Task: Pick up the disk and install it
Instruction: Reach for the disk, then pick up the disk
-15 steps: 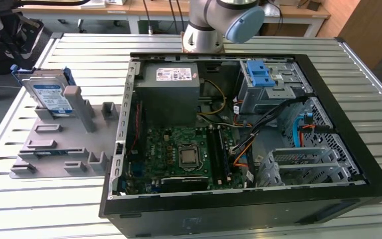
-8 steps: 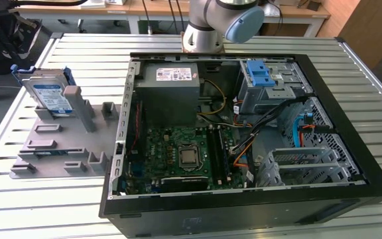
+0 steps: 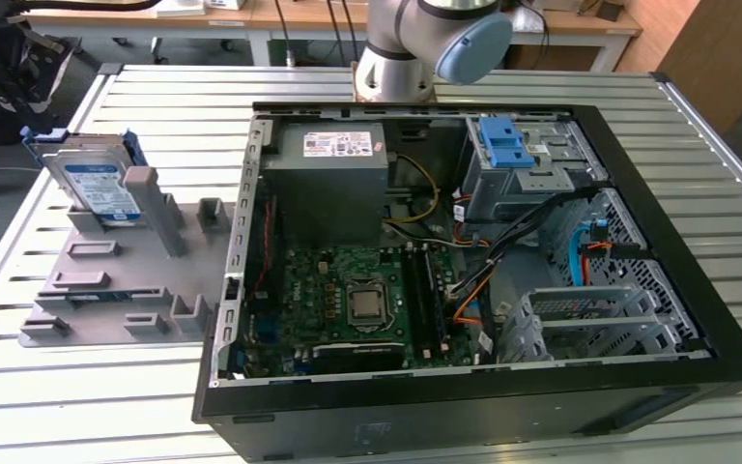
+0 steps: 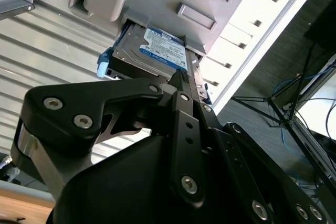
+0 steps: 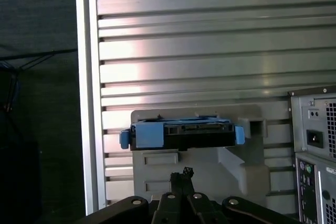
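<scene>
Pincer (image 5: 184, 174) tips together, empty, near flat silver metal disk in blue plastic frame (image 5: 181, 134); propped on edge in grey plastic holder (image 3: 103, 282), upper edge unobstructed.

In the exterior view, you are seeing the disk (image 3: 98, 184) standing on edge in the fixture plate (image 3: 113, 280), which is lying on the table (image 3: 680, 126) at nine o'clock from the computer case (image 3: 474, 416); the arm (image 3: 423, 48) is standing at its twelve.
</scene>
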Action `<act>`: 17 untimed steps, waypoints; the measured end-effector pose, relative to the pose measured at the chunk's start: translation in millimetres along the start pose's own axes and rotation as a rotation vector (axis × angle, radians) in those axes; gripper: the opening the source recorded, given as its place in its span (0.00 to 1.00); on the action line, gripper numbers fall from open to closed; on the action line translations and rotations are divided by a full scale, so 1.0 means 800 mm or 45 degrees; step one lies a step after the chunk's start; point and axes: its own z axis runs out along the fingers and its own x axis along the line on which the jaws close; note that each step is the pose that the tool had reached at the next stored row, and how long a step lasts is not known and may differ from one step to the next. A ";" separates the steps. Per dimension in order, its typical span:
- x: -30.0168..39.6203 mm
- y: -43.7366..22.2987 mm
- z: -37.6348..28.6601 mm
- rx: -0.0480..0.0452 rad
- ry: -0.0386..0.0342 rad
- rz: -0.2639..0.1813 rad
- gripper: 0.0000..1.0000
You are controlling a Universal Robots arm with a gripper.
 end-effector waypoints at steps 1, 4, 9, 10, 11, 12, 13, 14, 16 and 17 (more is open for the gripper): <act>0.0023 0.0015 0.0005 0.000 -0.0001 0.000 0.11; 0.0093 0.0087 0.0021 0.000 0.0002 0.000 0.11; 0.0162 0.0200 0.0054 0.000 -0.0001 0.000 0.11; 0.0172 0.0201 0.0055 0.000 0.0000 0.000 0.11; 0.0173 0.0200 0.0056 0.000 0.0000 0.000 0.11; 0.0180 0.0200 0.0056 0.000 0.0000 0.000 0.11; 0.0187 0.0200 0.0056 0.000 0.0000 0.000 0.11; 0.0188 0.0199 0.0056 0.000 0.0000 0.000 0.11; 0.0190 0.0199 0.0056 0.000 -0.0001 0.000 0.11; 0.0191 0.0199 0.0056 0.000 0.0000 0.000 0.11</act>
